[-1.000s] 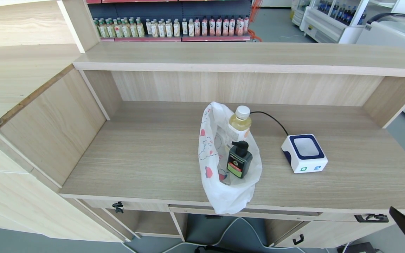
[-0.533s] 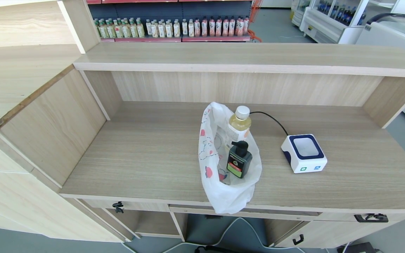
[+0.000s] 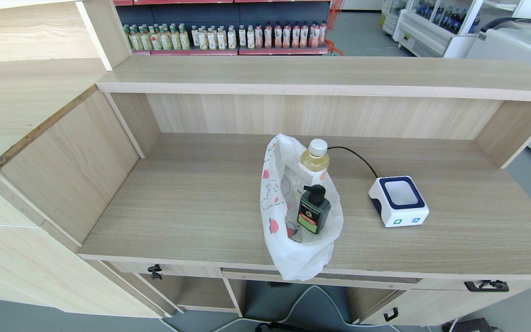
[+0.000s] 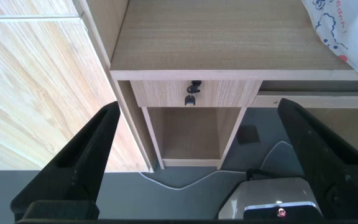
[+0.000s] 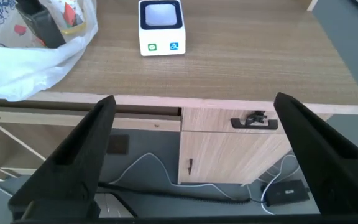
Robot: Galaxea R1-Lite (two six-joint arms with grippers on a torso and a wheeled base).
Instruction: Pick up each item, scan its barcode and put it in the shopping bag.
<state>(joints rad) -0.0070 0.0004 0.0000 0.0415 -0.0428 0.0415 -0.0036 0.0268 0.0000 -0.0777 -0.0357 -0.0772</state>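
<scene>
Below the counter's (image 3: 191, 203) near edge, the left gripper (image 4: 197, 171) and right gripper (image 5: 191, 165) both hang with fingers spread wide, holding nothing. The right one has just drawn back down from the near right corner. The shopping bag (image 3: 300, 251) sags over the near edge, with the black pump bottle (image 3: 314, 210) and, behind it, the drink bottle (image 3: 314, 163) standing inside. The scanner (image 3: 399, 200) sits to its right. With both items bagged, the task looks finished.

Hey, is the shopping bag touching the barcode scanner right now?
Apart. The head view shows a strip of bare counter between the shopping bag and the scanner.
</scene>
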